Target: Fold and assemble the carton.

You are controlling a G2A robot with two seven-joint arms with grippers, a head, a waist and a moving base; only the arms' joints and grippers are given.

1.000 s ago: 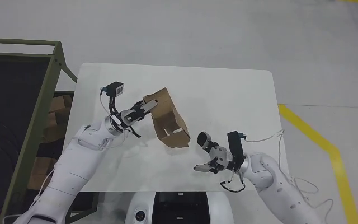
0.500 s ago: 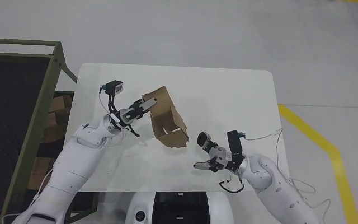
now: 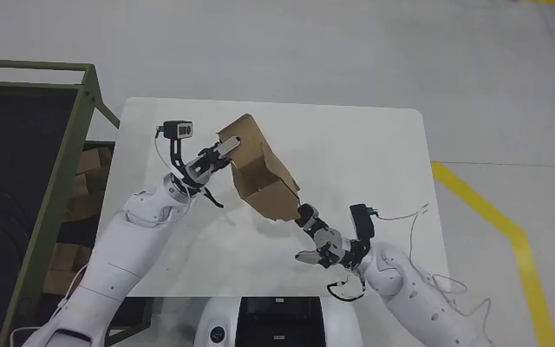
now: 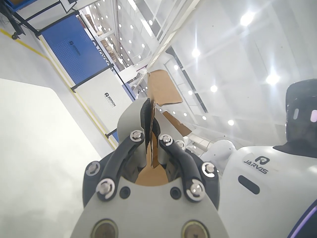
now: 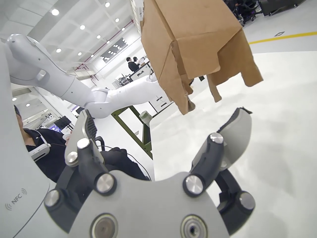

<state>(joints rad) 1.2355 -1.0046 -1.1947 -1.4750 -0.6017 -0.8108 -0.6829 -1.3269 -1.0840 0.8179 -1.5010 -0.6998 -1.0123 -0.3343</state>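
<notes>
Brown cardboard, the carton [image 3: 260, 173] hangs above the white table [image 3: 373, 147], left of its middle, in the top view, the left gripper [image 3: 224, 152] at its far-left edge and the right gripper [image 3: 305, 234] just beside its near corner; the left wrist view adds the grip itself, the left gripper [image 4: 149, 115] closed tight on a thin panel edge. From the right wrist view the carton [image 5: 188, 30] is partly squared, its lower flaps [image 5: 247, 58] dangling clear of the table; the right gripper [image 5: 163, 117] stands spread wide, holding nothing, apart from the flaps.

carton [image 3: 260, 178] over the table [image 3: 373, 156] (rack [image 3: 35, 139] beside its left edge)
</notes>
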